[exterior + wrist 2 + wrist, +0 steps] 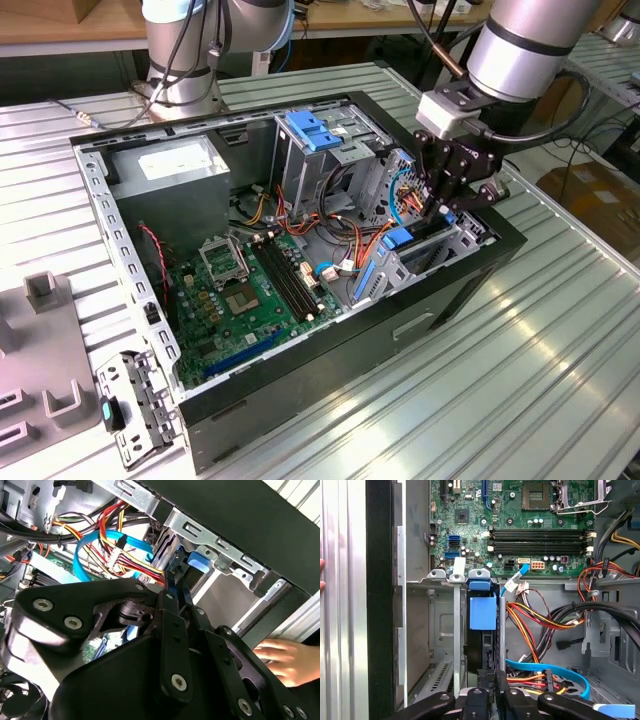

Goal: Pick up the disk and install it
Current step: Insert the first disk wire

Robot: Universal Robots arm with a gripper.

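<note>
The disk point(400, 240) stands on edge in the metal drive cage point(470, 235) at the corner of the open computer case on the exterior view's right. In the first wrist view I see it edge-on, dark with a blue tab point(483, 612). Its blue end point(198, 560) pokes out past the cage in the second wrist view. My gripper point(446, 208) reaches down into the cage from above. Its black fingers point(172, 605) are pressed close together on the disk's near edge, and the gripper point(495, 677) sits right at that end.
Red, orange and yellow wires point(530, 620) and a blue data cable point(545, 667) run beside the cage. A light-blue latch plate point(312, 130) tops the taller bay. The motherboard point(240, 290) lies on the case floor. A person's hand point(285, 660) rests outside the case wall.
</note>
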